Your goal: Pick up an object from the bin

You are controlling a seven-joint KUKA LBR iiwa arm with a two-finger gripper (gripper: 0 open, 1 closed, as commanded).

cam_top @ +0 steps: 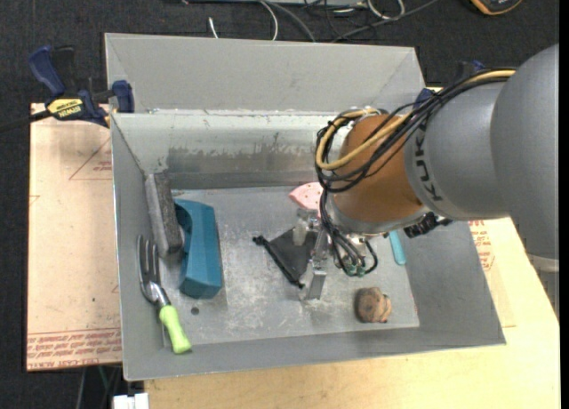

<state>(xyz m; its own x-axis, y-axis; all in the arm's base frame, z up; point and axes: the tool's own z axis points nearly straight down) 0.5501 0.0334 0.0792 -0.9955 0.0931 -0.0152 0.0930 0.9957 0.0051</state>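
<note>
Though its grip is unclear, the gripper [313,281] is beside one black wedge [283,254]

Even overhead light leaves soft shadow beneath the arm [480,149] and pale sheen on the back wall of the bin [267,78].

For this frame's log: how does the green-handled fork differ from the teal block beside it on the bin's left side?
The fork is thin, with a metal head and bright green handle; the teal block is thick and one colour throughout. The fork lies nearer the left wall and front; the block lies further in, beside a grey bar. Both lie flat, apart from the gripper.
</note>
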